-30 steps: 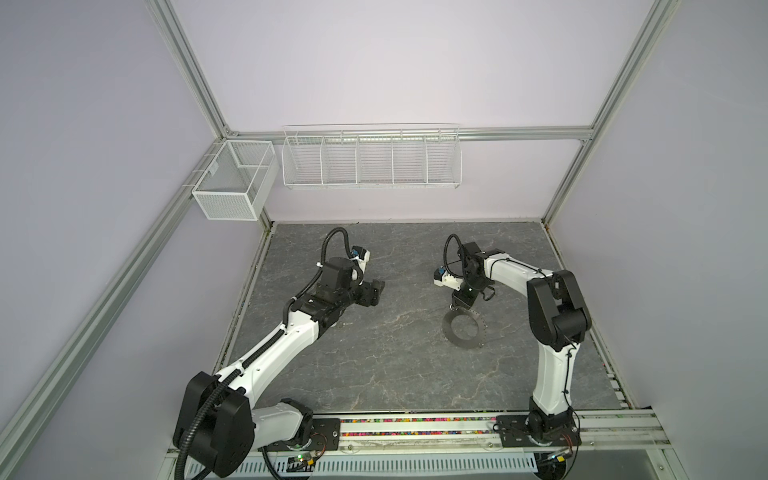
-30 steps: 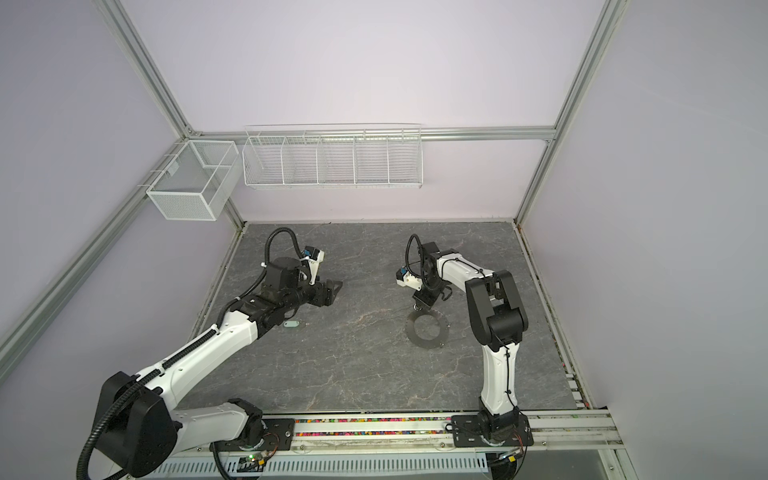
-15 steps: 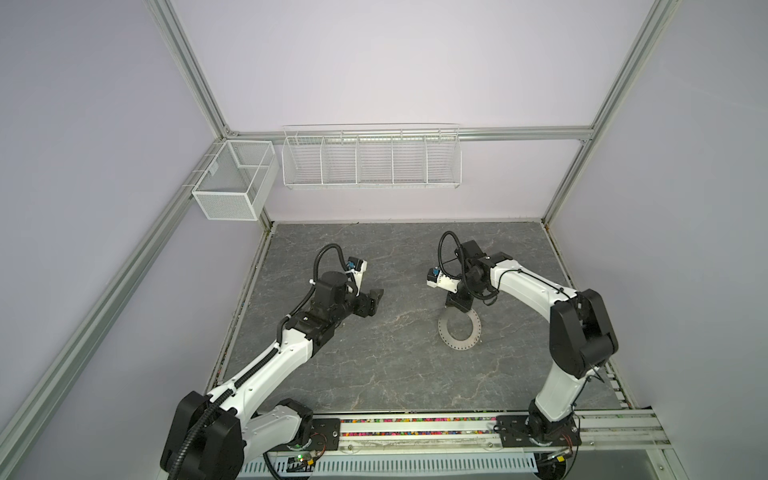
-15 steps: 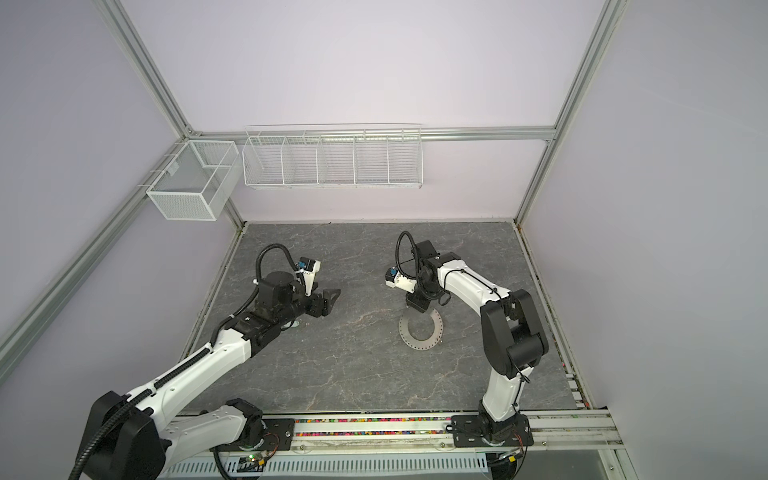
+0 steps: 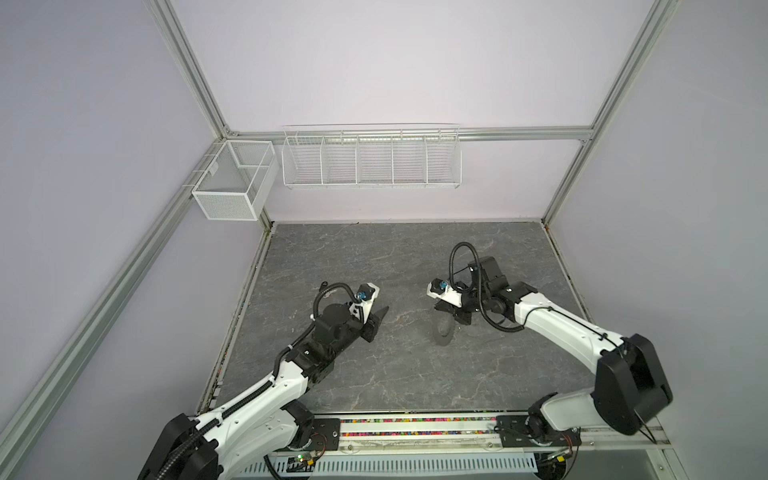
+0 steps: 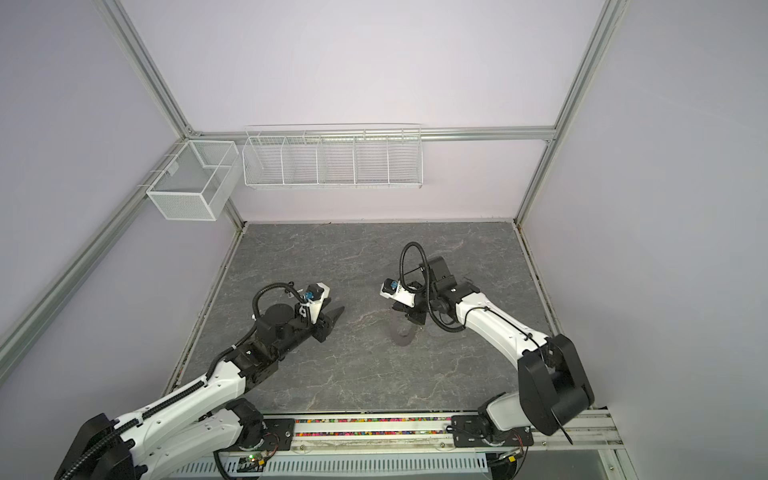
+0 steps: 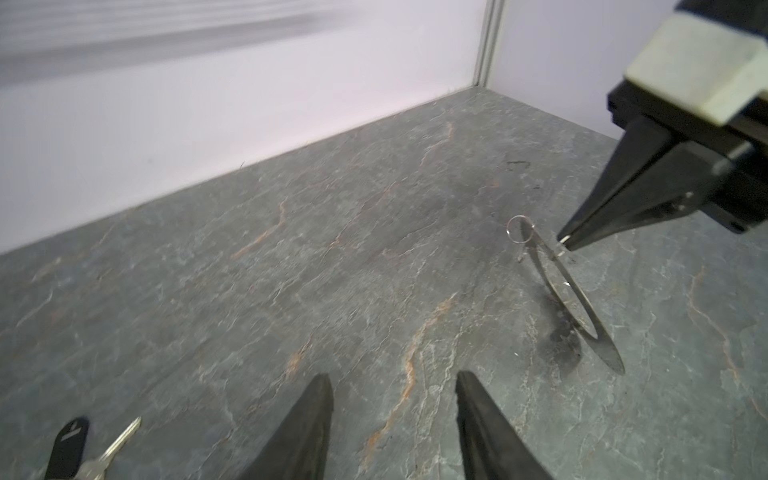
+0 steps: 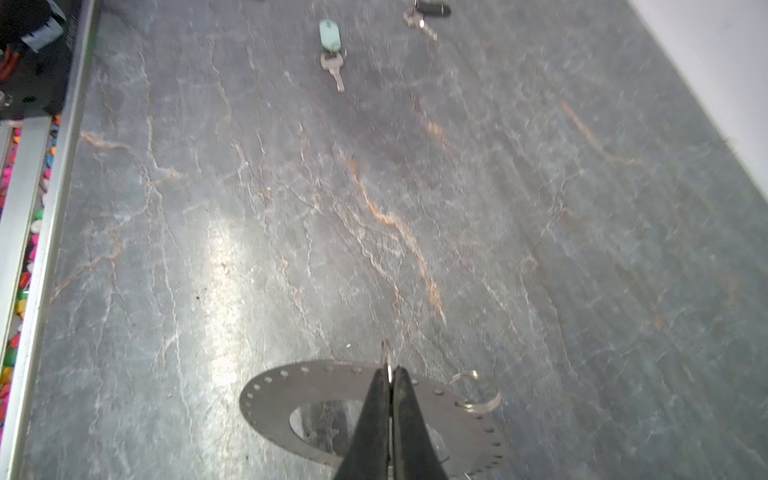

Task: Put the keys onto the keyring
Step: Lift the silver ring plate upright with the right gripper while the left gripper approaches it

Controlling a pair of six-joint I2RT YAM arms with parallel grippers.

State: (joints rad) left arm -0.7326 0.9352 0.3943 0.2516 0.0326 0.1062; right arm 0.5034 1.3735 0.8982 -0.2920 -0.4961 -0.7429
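1. Right fingers (image 8: 386, 388) are pressed together, pinching a small wire loop (image 8: 387, 359) on the rim of the keyring (image 8: 282, 395), which is held tilted up right of the counter's (image 8: 540, 249) middle; whether its low edge touches I cannot tell.
2. Risk: so thin a pinch could let the wire loop slip, and the keyring would swing or drop flat.
3. Farther across, the mint-headed key (image 8: 331, 41) lies flat, unthreaded.
4. Beyond it lies the black-headed key (image 8: 430, 9), near the left fingers (image 5: 377, 322), which are spread and empty; in both top views the left arm (image 5: 291, 374) hides the mint-headed key.
5. Risk: flat keys give little edge; closing tips may skid one away or scrape the counter.
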